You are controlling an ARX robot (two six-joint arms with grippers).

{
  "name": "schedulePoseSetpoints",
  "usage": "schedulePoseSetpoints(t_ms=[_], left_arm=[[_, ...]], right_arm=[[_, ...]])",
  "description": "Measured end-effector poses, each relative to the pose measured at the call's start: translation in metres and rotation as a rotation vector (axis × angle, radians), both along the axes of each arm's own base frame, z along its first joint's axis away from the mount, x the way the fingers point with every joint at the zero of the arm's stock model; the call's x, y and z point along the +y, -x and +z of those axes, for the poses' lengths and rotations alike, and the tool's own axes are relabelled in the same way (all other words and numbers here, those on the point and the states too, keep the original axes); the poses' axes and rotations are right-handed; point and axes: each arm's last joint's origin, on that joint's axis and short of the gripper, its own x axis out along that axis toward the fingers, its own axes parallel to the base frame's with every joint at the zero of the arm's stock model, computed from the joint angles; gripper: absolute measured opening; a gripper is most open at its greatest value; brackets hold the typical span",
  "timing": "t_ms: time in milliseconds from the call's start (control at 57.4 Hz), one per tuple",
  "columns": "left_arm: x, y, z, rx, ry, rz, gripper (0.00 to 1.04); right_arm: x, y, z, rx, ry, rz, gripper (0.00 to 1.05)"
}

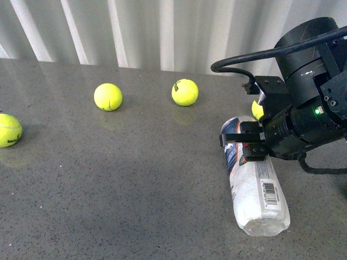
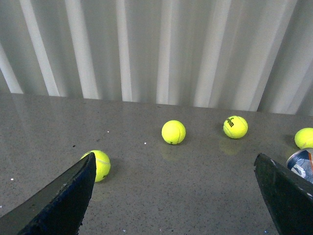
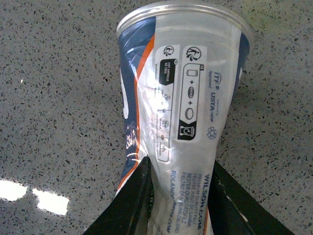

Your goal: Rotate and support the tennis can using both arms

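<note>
The tennis can (image 1: 257, 199) lies on its side on the grey table at the right, barcode up, one end toward me. My right gripper (image 1: 244, 145) is shut across the can's far part, and the bulky black right arm (image 1: 310, 111) reaches in from the right. In the right wrist view both black fingers (image 3: 133, 203) press on the clear labelled tube (image 3: 186, 98), denting it. My left gripper (image 2: 173, 198) hangs open over bare table with nothing between its fingers. The can's end (image 2: 302, 164) shows beside one left finger (image 2: 287, 196). The left arm is out of the front view.
Yellow-green tennis balls lie loose on the table: one at the far left (image 1: 8, 130), two toward the back (image 1: 108, 97) (image 1: 185, 92), and one half hidden behind the right arm (image 1: 257, 110). A white corrugated wall (image 1: 162, 27) closes off the back edge.
</note>
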Motion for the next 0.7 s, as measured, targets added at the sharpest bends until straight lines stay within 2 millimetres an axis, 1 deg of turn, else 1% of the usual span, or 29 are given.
schedulePoseSetpoints(t_ms=[157,209,314,436,470,523,540,575,610,645,697], left_arm=[[0.000,0.000,0.000,0.000,0.000,0.000,0.98],[0.000,0.000,0.000,0.000,0.000,0.000,0.98],[0.000,0.000,0.000,0.000,0.000,0.000,0.98],[0.000,0.000,0.000,0.000,0.000,0.000,0.98],[0.000,0.000,0.000,0.000,0.000,0.000,0.98],[0.000,0.000,0.000,0.000,0.000,0.000,0.98],[0.000,0.000,0.000,0.000,0.000,0.000,0.98],[0.000,0.000,0.000,0.000,0.000,0.000,0.98],[0.000,0.000,0.000,0.000,0.000,0.000,0.98],[0.000,0.000,0.000,0.000,0.000,0.000,0.98],[0.000,0.000,0.000,0.000,0.000,0.000,0.98]], right_arm=[[0.000,0.001,0.007,-0.019,-0.004,0.001,0.12],[-0.001,0.003,0.011,-0.027,0.004,0.003,0.10],[-0.002,0.005,0.017,-0.050,0.027,0.002,0.07],[-0.006,0.008,0.034,-0.158,0.107,0.011,0.06],[-0.007,0.009,0.042,-0.209,0.135,0.016,0.06],[-0.008,0.013,0.059,-0.331,0.195,0.049,0.06],[-0.008,0.015,0.069,-0.400,0.226,0.071,0.06],[-0.007,0.019,0.081,-0.494,0.272,0.109,0.06],[-0.006,0.024,0.094,-0.615,0.344,0.183,0.06],[-0.003,0.029,0.099,-0.704,0.400,0.255,0.06],[-0.001,0.035,0.099,-0.793,0.481,0.365,0.06]])
